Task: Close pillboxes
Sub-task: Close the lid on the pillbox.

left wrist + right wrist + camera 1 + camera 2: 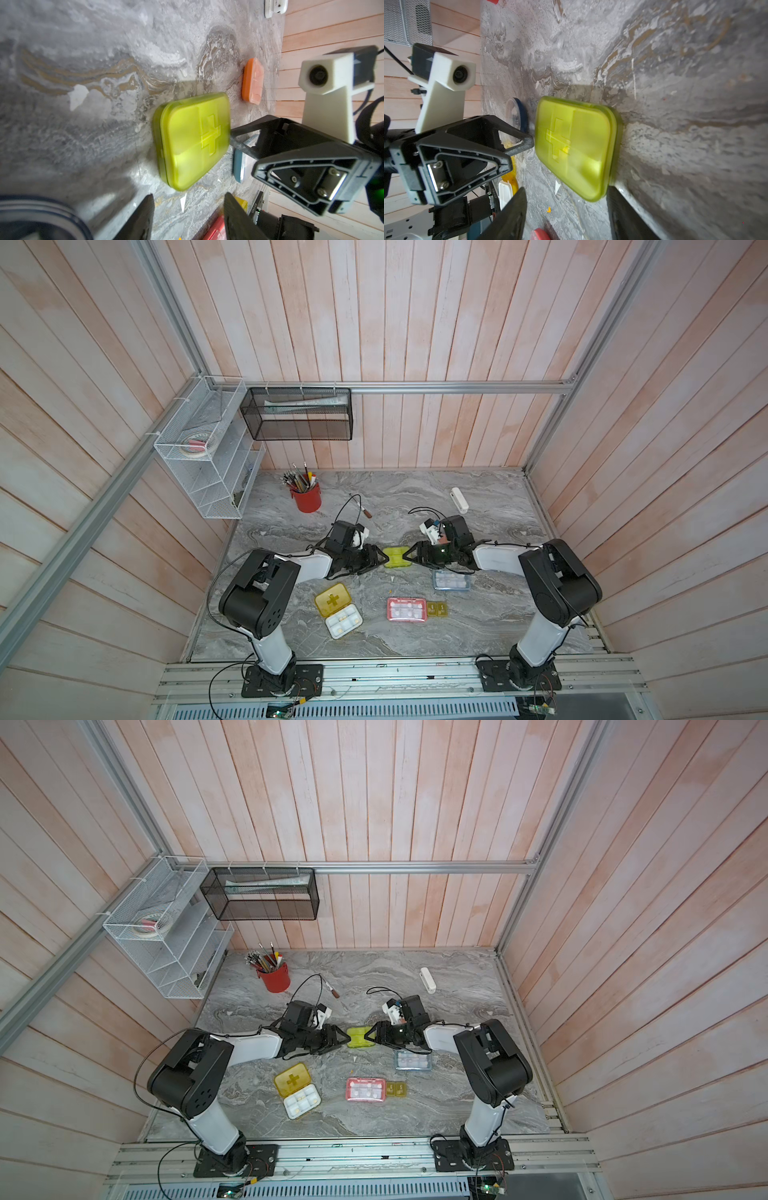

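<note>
Found the lime-green pillbox [396, 557] flat on the marble table [478, 630], about mid-table, lid down on its base, raised cross on top. Saw it flanked by both arms, with the left gripper [383, 560] at 1 short edge and the right gripper [409, 556] at the opposite edge.

Found the left gripper spread and clamping nothing, the lime-green pillbox just ahead of its fingertips [143, 218] in the left wrist view. Found the right gripper likewise spread and pinching nothing, 1 fingertip against the box's edge in that same view. Could not tell touching from just beside for the left gripper's tip.

Counted 6 more boxes. Saw the yellow pillbox [332, 600] lying open near the left arm, cross lid flipped back, white tray of pills exposed. Noted the pink pillbox [406, 609] toward the front, the small amber pillbox [437, 609] just beside it, and the blue-grey pillbox [451, 580] just in front of the right gripper. Spotted the orange pillbox [252, 83] near the right gripper and the dark round pillbox [517, 118] near the left gripper. Could not judge the lids of those 5.
</note>
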Robot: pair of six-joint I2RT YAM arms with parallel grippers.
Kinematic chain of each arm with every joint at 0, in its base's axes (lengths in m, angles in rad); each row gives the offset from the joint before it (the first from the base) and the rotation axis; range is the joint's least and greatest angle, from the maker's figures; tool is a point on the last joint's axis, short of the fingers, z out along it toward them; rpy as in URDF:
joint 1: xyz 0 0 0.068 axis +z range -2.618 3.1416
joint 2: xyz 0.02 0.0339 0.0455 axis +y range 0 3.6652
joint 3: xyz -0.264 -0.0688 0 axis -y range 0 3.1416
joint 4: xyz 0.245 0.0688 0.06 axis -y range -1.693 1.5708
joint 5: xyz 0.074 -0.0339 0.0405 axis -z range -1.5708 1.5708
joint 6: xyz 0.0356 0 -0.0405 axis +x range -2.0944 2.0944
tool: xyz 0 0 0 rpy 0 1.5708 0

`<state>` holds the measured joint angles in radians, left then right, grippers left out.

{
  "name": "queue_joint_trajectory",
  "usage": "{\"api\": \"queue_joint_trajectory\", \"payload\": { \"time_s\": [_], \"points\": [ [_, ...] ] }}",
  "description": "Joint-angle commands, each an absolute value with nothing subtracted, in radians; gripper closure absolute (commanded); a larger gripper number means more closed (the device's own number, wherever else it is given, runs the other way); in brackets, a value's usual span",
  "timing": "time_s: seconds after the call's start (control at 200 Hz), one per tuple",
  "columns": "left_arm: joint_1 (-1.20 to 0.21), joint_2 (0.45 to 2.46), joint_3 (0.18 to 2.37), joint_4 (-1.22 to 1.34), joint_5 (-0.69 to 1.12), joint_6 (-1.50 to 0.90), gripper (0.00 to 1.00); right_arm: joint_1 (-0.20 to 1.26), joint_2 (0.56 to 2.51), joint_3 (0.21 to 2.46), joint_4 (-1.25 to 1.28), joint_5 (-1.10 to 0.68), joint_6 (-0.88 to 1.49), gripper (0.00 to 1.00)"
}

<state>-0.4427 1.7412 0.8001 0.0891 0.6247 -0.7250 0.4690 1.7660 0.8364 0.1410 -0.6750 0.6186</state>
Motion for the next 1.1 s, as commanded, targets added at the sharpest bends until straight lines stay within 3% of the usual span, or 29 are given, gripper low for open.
{"api": "queue_joint_trajectory", "payload": {
  "time_s": [0.0, 1.095],
  "points": [
    [-0.447, 1.768, 0.810, 0.113, 0.635, -0.730, 0.44, 0.474, 1.776, 0.829, 0.124, -0.662, 0.591, 0.37],
    [-0.474, 1.800, 0.839, 0.055, 0.588, -0.686, 0.44, 0.498, 1.813, 0.861, 0.081, -0.619, 0.575, 0.37]
  ]
}}
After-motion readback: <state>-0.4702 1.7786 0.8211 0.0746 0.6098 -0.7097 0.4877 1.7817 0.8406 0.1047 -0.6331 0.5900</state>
